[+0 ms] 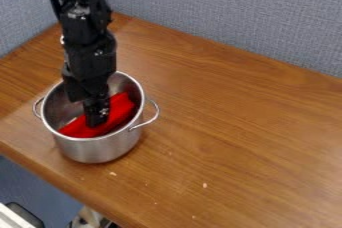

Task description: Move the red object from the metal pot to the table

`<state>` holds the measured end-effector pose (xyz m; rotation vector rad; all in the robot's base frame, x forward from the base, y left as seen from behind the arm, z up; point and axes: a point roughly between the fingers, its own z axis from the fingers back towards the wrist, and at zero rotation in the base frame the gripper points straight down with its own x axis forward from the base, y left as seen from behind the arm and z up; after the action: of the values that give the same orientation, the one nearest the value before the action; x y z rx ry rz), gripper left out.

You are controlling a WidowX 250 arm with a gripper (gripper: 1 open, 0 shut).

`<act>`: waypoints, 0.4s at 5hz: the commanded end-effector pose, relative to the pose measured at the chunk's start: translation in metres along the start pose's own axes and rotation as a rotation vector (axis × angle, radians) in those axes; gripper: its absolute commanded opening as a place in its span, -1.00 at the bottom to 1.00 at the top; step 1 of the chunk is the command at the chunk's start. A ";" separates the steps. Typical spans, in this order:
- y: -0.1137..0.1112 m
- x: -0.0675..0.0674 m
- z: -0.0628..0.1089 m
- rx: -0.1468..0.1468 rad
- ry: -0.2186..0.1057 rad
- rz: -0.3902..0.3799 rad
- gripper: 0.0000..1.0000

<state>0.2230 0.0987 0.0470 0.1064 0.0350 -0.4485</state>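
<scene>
Red object [83, 129] lying down inside the metal pot [94, 151], and you're right over it now: the gripper [96, 120] reaches into the pot, jaws spread, fingertips down at the block. I can't tell from here whether both sides of it are straddled. This looks like the grasp step, so check your line, settle around the block and squeeze. Then it's straight up past the pot's rim before you swing out to the table [241, 122] beside the pot.
</scene>
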 end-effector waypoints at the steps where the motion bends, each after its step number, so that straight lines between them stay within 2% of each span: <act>1: 0.005 -0.002 0.003 0.022 0.008 0.032 1.00; 2: 0.006 0.001 0.006 0.024 0.007 0.063 -1.00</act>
<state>0.2203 0.0988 0.0472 0.1032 0.0513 -0.3745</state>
